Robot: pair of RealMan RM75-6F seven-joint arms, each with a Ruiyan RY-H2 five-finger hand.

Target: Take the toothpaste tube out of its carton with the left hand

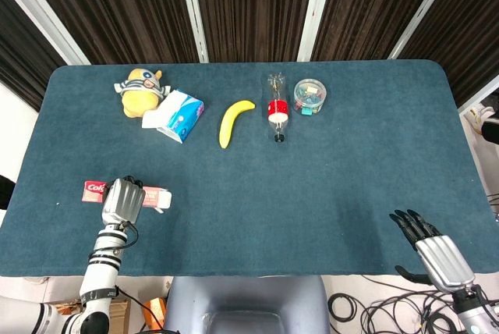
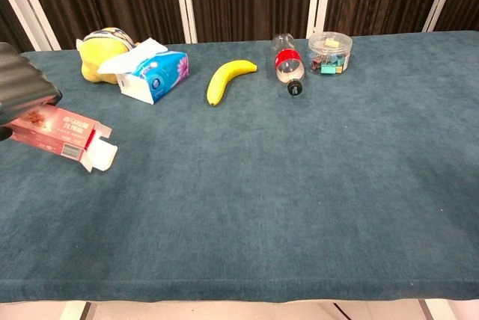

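At the table's near-left, the left hand (image 1: 123, 200) grips the toothpaste carton (image 2: 56, 132) (flap open); right hand (image 1: 437, 250) spread.

Back row and near-left carton, placed from the yellow banana (image 1: 235, 122)

Left of it lie the blue-and-white tissue pack (image 1: 175, 115), then the yellow plush toy (image 1: 140, 90) — right, the clear plastic bottle (image 1: 276, 107), then the round clear tub of clips (image 1: 309, 97); the pink toothpaste carton (image 2: 58, 131) sits nearer, far left.

Wide bare stretch of dark teal felt table (image 1: 327, 193) across centre and right, back row of yellow plush toy (image 1: 140, 90), blue-and-white tissue pack (image 1: 175, 115), yellow banana (image 1: 232, 121), lying clear plastic bottle (image 1: 276, 108) and round clear tub of clips (image 1: 309, 95) blocking the far edge, red-and-white toothpaste carton (image 2: 60, 131) with open flap at near left.
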